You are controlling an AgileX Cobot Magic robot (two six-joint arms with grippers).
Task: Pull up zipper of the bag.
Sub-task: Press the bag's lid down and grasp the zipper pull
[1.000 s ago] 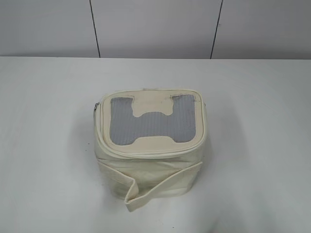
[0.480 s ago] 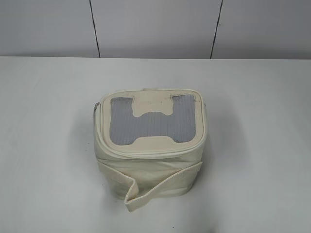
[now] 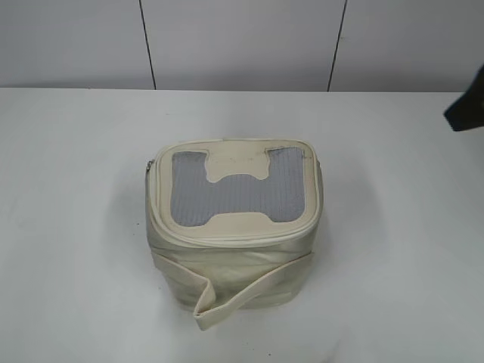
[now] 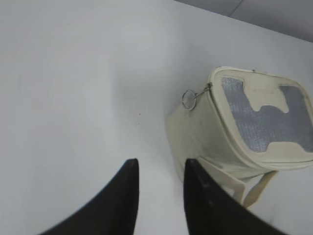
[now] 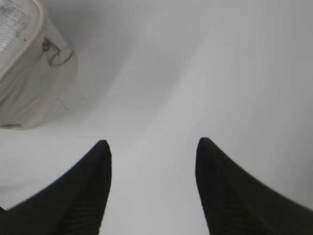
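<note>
Now our right claw (image 3: 465,110) pokes in at the table's (image 3: 68,227) right edge, open and holding nothing; our left claw (image 4: 159,188) is a little open too; the bag (image 3: 234,227) sits mid-table, so we're only starting toward the zipper (image 4: 208,89).
</note>
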